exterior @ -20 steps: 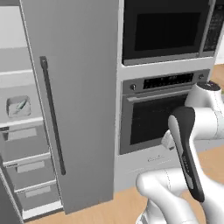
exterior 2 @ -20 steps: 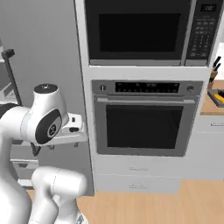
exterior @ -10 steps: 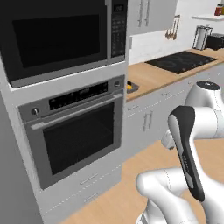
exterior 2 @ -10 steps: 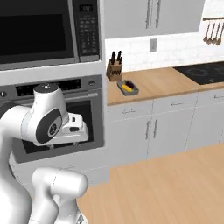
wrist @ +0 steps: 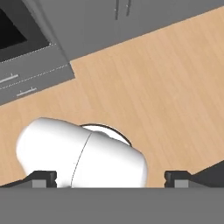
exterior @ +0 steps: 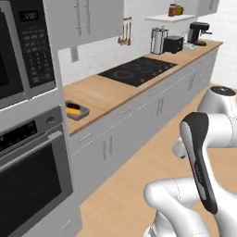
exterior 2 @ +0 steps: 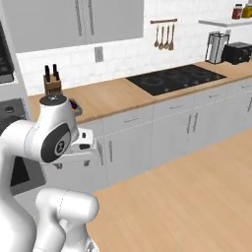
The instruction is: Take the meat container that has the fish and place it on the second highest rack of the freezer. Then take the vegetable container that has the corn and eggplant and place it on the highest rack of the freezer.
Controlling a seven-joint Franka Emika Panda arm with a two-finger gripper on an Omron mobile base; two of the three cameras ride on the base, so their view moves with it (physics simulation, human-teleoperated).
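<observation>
Claw: the robot's two-finger gripper hung with its tips spread wide, grasping nothing, over the wooden floor
Vegetable container: a shallow grey tray holding a yellow cob sat on the wooden counter, beside the wall oven
Eggplant: dark purple, in the grey tray beside the yellow cob
Handling: judged light, stiff, shallow; contents could roll
Hold: by one rim wall, kept level

Light is even, bright and diffuse across the rendered kitchen, with no strong source and only faint, soft shading under the counter edge. The black cooktop carries a dull sheen, and all three views look slightly soft and pixelated.
</observation>
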